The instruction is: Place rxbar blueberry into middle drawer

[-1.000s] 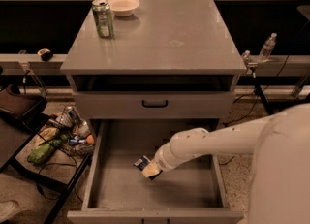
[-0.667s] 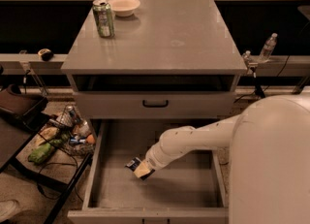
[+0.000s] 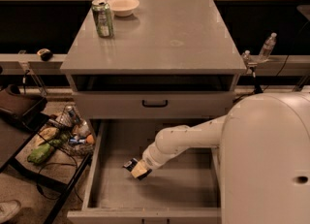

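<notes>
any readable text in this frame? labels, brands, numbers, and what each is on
Nothing reads clearly enough to quote.
Green can on the cabinet top: printed label, too blurred to read.
Snack bar at the gripper, low inside the open drawer: dark wrapper, too small to read.
Bottle on the ledge to the right: no legible label.

can [image 3: 102, 18], bowl [image 3: 123, 6] — on cabinet top [image 3: 164, 39] | jaws — inside middle drawer [image 3: 174, 191], left-centre

dim warm light, pale sheen on the cabinet top [image 3: 184, 34], tool [image 3: 137, 168] low in the shadowy middle drawer [image 3: 174, 190]
</notes>
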You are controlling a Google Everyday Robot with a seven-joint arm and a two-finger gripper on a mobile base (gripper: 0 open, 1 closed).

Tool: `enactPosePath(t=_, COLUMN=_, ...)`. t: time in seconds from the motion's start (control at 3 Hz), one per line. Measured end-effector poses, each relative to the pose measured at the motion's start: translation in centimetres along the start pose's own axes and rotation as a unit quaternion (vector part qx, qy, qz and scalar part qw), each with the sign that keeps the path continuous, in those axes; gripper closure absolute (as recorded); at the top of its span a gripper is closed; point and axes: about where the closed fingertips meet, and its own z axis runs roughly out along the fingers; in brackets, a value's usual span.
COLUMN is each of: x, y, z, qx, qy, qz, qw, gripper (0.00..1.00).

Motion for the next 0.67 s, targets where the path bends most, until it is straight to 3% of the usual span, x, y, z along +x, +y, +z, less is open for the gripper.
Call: enactPosePath(t=0.67, x=0.00, y=0.01, z=0.01, qx=0.000, qy=0.000, qz=0.000, qw=1.0000, gripper=0.34)
